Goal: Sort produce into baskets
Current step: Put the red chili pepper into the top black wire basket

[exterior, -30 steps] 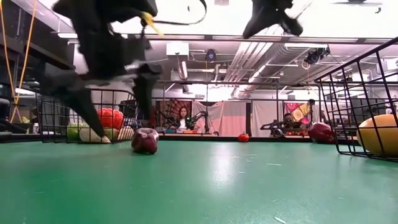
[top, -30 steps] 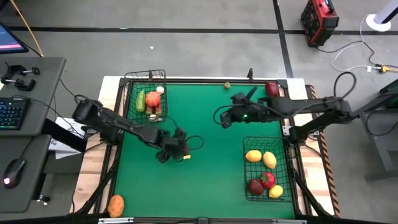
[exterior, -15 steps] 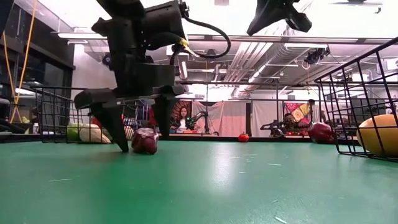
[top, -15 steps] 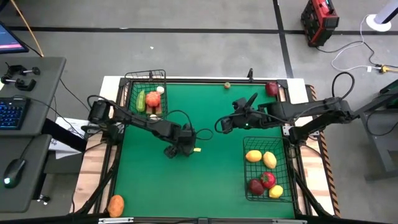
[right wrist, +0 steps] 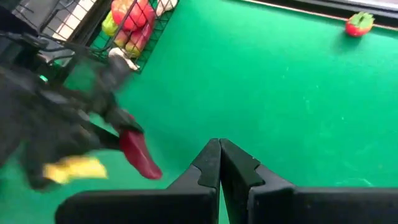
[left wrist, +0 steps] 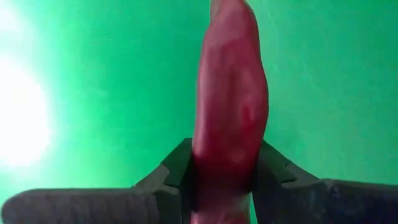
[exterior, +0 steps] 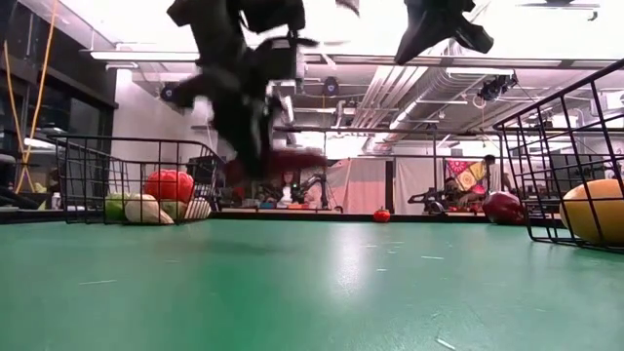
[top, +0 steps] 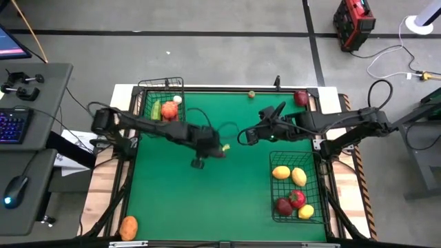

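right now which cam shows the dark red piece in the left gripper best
The left wrist view: the dark red piece fills the picture, clamped between the left gripper fingers. The right wrist view shows it smaller and slightly blurred. In the low view it is a blur; the high view barely shows it.

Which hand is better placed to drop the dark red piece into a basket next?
Left. The left hand is already shut on the dark red piece and holds it above the green mat. The right hand is shut and holds nothing, hanging mid-table near the larger basket.
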Robot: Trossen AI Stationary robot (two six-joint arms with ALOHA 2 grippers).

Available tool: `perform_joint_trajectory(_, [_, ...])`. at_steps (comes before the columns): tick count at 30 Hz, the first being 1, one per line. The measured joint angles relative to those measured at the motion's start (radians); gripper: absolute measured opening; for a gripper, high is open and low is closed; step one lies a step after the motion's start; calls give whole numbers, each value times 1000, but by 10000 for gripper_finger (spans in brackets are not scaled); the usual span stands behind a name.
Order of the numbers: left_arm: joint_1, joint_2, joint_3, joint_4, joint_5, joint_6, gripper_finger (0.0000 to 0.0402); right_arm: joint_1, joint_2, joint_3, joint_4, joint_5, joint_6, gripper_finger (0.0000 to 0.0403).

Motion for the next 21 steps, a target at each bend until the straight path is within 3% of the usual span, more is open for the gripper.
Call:
perform_joint_trajectory(6, [95, -254, 2, -8, -84, -138, 87, -26, -3, 0, -39, -7, -18, 0])
perform_joint_trajectory(12, [215, -524, -19, -16, -270, -245, 88, -40, -3, 0, -58, -8, -29, 0])
perform_joint_trajectory(21, [326, -828, -279, -167, -438, -552, 91, -46, -3, 0, -66, -11, -43, 0])
